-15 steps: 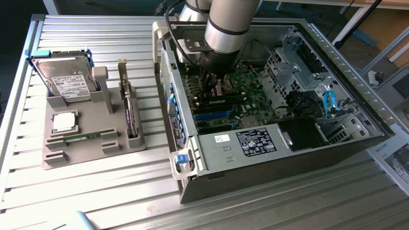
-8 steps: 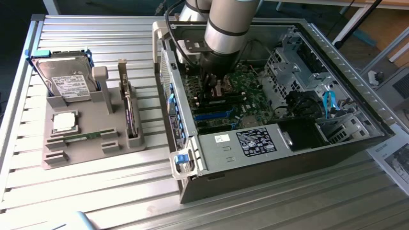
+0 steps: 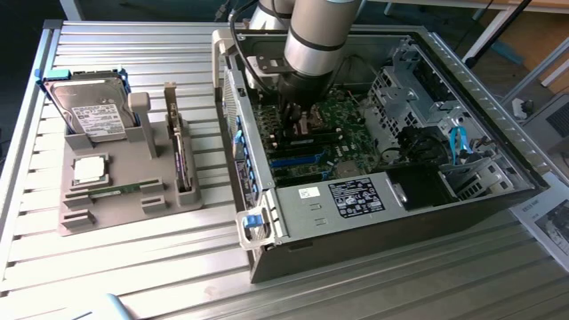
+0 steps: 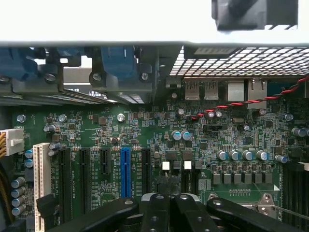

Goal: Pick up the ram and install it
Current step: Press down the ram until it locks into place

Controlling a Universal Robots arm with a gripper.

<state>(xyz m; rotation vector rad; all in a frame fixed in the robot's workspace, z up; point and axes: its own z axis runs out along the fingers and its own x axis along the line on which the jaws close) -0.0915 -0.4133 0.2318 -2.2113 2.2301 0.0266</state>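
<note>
Another ram (image 3: 114, 191), a thin green stick, lies flat in a slot of the grey parts holder (image 3: 133, 160) at the exterior view's left, outside the computer. My gripper (image 3: 298, 127) is down inside the open computer case (image 3: 356, 220), just above the green motherboard (image 3: 347, 120), at the ram I am installing. In the wrist view the gripper (image 4: 169, 200) is shut, its black fingers (image 4: 154, 212) pressed together with nothing visible between them, hovering over the motherboard (image 4: 145, 130) near the blue slot (image 4: 125, 169).
The holder also carries a hard drive (image 3: 89, 110), a square silver processor (image 3: 89, 170) and an upright dark expansion card (image 3: 178, 150). Case walls, a drive cage (image 3: 400, 87) and blue cables (image 3: 458, 143) surround the arm. The ribbed metal table (image 3: 133, 267) lies in front.
</note>
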